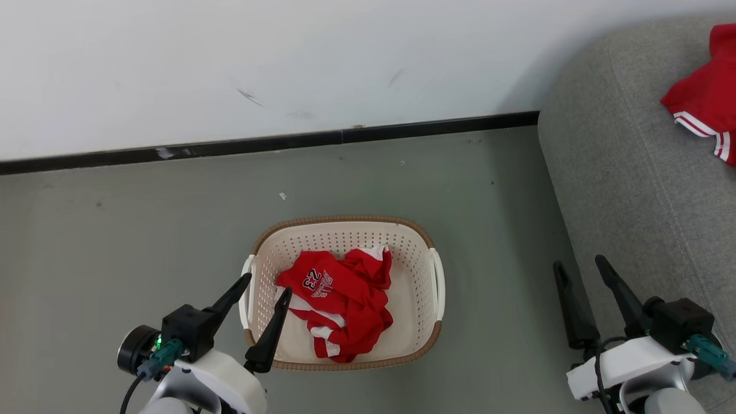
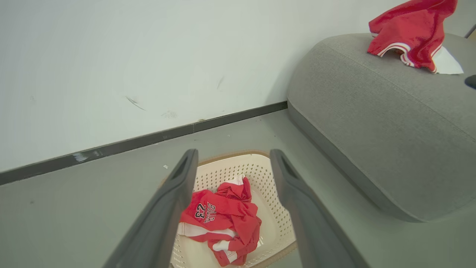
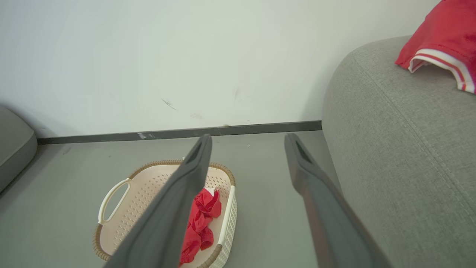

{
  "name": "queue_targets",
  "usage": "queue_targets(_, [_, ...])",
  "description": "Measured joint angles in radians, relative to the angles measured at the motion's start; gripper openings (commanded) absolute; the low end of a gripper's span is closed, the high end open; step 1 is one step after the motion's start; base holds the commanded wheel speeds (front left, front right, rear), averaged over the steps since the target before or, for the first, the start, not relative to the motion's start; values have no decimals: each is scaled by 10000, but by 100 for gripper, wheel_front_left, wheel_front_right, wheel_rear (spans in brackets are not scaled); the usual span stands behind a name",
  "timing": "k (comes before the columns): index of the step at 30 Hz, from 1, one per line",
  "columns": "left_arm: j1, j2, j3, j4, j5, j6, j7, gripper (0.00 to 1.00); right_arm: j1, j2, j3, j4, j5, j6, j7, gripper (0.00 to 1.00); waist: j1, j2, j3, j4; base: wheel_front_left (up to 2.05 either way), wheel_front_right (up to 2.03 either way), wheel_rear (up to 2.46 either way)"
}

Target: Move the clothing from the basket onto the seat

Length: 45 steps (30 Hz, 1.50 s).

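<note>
left end effector hangs above the near-left corner of the basket, fingers spread wide and empty. the right end effector, equally spread and empty, sits beside the seat. in the basket, just ahead of the left one, lies the crumpled red jersey. another red garment rests on the seat, well beyond the right one. the jersey looks light, limp and unbreakable. pinching a raised fold near its printed number should lift it, though loose ends may snag.

The left gripper and right gripper each have two long tapered black fingers on a boxy black mount, a teal plug with black cable, and a rounded glossy white shell; the left one shows a small green light.
</note>
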Motion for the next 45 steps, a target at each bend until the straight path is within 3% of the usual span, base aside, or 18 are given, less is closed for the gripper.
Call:
queue_targets(8, [-929,190,-125,203,397,0,430,100,-672,-2,23,-274,-123,0,0,100,0,0,983,-106,0,0,0])
queue_targets(36, [-3310,-709,-872,815,293,2,2255,100,-2719,-25,257,-1195,-767,2,-2,100,1,0,3959,-380,0,0,0])
queue_targets(45, [-4185,-736,-924,897,303,105,2767,100,-3301,-33,274,-1616,-761,2,-2,100,0,0,4845,-512,0,0,0])
